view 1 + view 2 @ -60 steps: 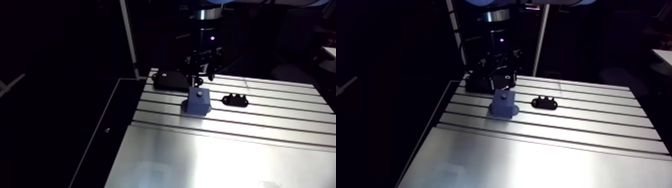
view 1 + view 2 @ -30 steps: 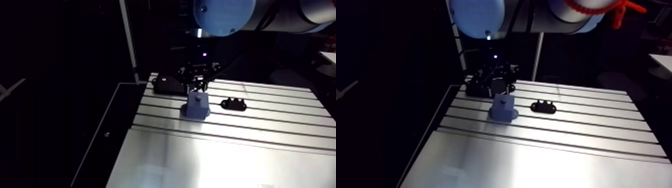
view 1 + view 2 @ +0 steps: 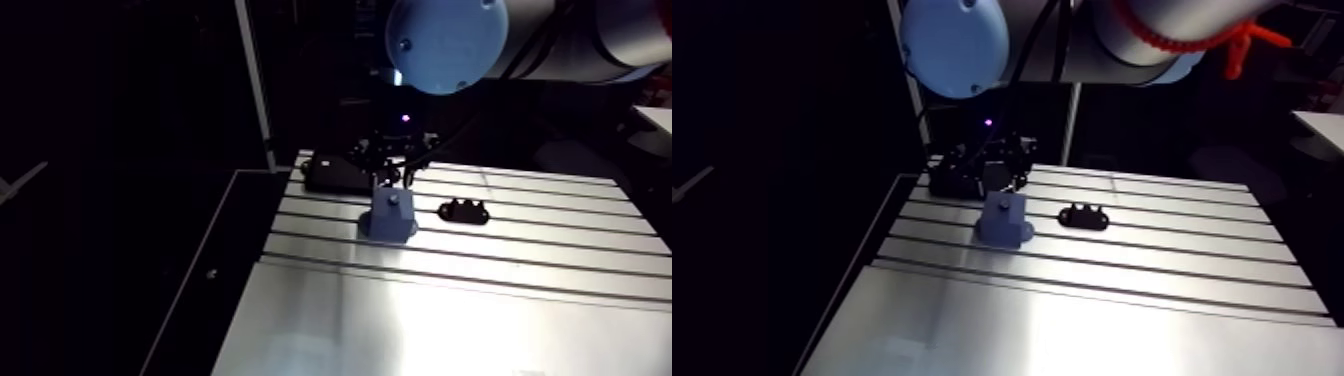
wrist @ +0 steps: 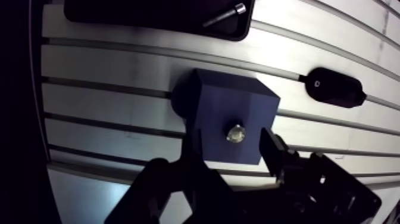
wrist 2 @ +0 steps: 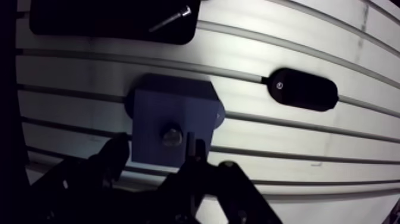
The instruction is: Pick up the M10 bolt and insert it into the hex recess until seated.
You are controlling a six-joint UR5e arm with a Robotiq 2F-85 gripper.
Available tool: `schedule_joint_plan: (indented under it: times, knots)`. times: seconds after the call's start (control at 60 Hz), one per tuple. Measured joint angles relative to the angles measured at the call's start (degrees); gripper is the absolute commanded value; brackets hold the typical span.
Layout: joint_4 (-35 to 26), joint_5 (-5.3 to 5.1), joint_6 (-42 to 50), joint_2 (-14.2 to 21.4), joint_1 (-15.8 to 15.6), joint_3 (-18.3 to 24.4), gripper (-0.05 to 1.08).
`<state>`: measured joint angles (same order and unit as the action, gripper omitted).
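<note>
Two fingers (image 4: 272, 152) of my claw (image 4: 230, 145) stand spread apart, released and gripping nothing, just above the near edge of a blue block (image 4: 238, 98) on the slotted worktop (image 4: 107, 65). Between them the M10 bolt (image 4: 234, 132) sits sunk into the block's top face, its bright head showing. Ahead of the block lies a black tray (image 4: 149, 12) with a second bolt (image 4: 225, 14) at its corner. Beside the block, apart from it, rests a black oval part (image 4: 333, 89).

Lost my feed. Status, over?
Tool open over the blue block. Bolt sits in its top recess, unheld. Second bolt in black tray beyond; nothing in the way.
</note>
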<state>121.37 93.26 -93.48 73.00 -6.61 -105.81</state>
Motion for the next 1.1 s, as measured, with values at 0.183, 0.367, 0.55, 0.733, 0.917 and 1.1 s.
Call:
schedule_joint_plan:
  times: [0.183, 0.367, 0.55, 0.733, 0.917, 1.1]
  knots:
    - [-0.72, -0.11, 1.55, 0.12, 0.29, 0.0, 0.42]
    - [-1.23, -0.25, 2.85, 0.16, 0.84, 0.02, 0.43]
    - [-1.51, -0.39, 3.15, 0.16, 1.08, 0.03, 0.43]
    - [-1.64, -1.07, 3.02, 0.15, 1.17, 0.02, 0.44]
    - [-1.66, -1.8, 2.83, 0.06, 1.42, -0.14, 0.46]
    - [-1.62, -2.02, 2.66, -0.03, 1.76, -0.3, 0.47]
